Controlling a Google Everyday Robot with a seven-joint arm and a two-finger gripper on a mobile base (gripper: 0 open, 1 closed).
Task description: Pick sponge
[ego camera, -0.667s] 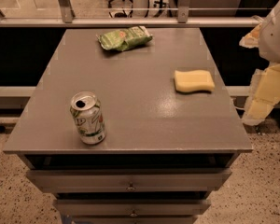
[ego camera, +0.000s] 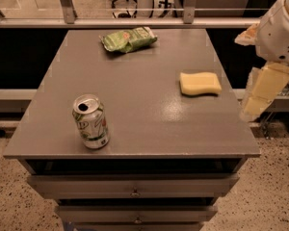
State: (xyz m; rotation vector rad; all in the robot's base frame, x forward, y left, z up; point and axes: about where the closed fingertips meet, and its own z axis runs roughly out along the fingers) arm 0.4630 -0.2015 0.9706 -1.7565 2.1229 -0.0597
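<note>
- the end effector (ego camera: 260,97) is hanging just off the right edge of the counter (ego camera: 135,124), beyond the surface and not over it, with its pale yellow tip pointing down and slightly left.
- the sponge (ego camera: 200,83) is lying to the left of the end effector, near it, on the right side of the counter at about mid depth and close to the right edge.
- the sponge's long axis is running left to right, roughly parallel with the counter's near edge, so its short right end is facing the end effector.
- there is only one arm here, so the reach is probably calling for a move leftward, in over the counter edge, before any descent.
- whether the end effector is set wide or narrow cannot be told from this angle; it is holding nothing.
- the sponge is showing as a pale yellow soft block, lying flat, with rounded corners and slightly pinched sides, and nothing is touching it.
- a can (ego camera: 90,121) is standing upright at the near left, and a green snack bag (ego camera: 129,39) is lying at the far edge, both well apart from the sponge.
</note>
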